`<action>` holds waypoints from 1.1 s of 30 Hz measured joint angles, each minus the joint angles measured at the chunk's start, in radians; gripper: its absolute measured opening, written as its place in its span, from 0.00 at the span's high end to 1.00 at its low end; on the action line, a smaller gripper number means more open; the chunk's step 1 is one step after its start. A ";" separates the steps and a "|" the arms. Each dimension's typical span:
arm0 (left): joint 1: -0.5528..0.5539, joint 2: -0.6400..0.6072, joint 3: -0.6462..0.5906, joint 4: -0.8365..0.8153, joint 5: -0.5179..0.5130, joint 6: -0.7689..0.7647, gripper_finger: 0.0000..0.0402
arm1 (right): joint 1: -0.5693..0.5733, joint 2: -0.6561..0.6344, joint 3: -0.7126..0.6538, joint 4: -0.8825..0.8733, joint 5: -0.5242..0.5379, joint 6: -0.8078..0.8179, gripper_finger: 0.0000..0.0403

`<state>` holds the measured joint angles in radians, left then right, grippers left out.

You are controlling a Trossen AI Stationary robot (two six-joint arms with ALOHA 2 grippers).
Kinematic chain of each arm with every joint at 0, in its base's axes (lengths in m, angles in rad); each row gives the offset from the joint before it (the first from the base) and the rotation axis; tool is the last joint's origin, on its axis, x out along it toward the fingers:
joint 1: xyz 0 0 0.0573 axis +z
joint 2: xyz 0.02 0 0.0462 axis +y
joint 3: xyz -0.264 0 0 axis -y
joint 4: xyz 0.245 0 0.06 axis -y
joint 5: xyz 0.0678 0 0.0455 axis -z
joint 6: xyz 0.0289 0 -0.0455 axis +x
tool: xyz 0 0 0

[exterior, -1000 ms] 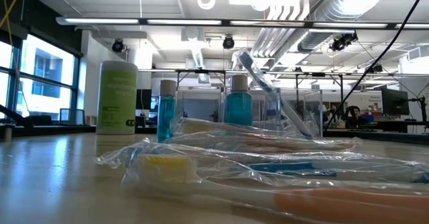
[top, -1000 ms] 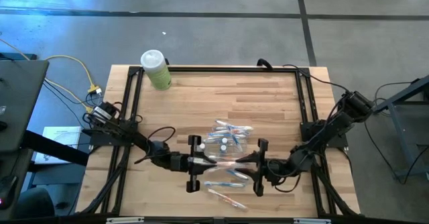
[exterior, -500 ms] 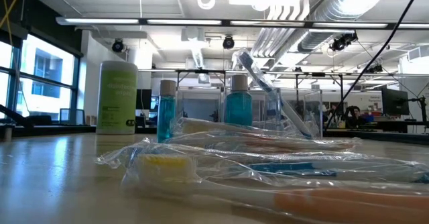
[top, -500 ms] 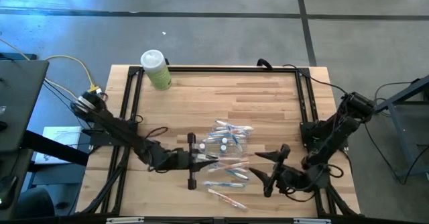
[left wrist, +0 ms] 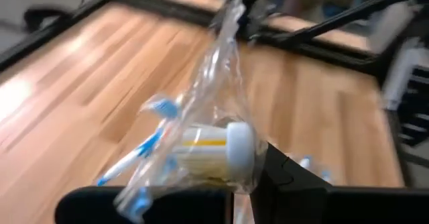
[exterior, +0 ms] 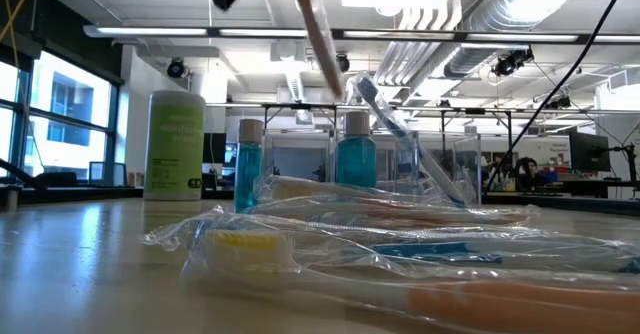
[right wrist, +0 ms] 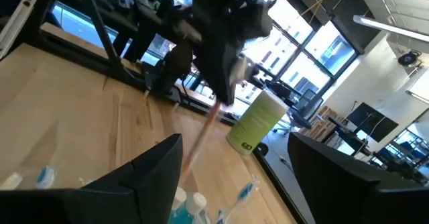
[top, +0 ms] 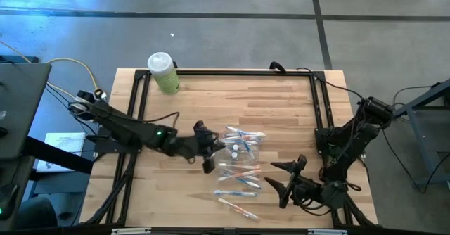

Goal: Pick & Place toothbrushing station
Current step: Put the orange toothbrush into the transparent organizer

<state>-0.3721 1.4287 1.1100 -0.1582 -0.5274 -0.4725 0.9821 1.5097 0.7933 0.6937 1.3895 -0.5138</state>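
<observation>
Your pale green bottle (top: 163,72) stands at the worktop's (top: 281,101) far left corner, well clear. Wrapped toothbrushes (top: 238,175) and blue tubes (top: 234,150) lie mid-worktop. Your left hand (top: 208,150) is clamped on a bagged toothbrush (left wrist: 201,140), lifted beside that pile. Your right hand (top: 285,179), fingers apart, holds nothing near the front edge.

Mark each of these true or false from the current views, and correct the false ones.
1. The left gripper holds a wrapped toothbrush off the table. True.
2. The right gripper has its jaws shut on a toothbrush. False: its jaws stand open and empty, near the table's front right.
3. The green bottle lies on its side. False: it stands upright at the back left corner.
4. Two blue-liquid tubes stand upright behind the wrapped brushes. True.
</observation>
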 joint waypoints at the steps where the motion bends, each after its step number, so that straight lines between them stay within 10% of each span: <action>1: 0.014 0.012 0.000 -0.003 0.001 -0.012 0.98 | -0.001 0.000 0.000 -0.006 0.000 0.009 0.35; 33: 0.082 0.020 0.075 -0.185 0.125 -0.104 0.98 | -0.108 0.000 0.000 -0.225 -0.142 0.174 0.35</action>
<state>-0.2897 1.4485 1.1854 -0.3428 -0.4023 -0.5769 0.8738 1.5101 0.7933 0.4683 1.2480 -0.3401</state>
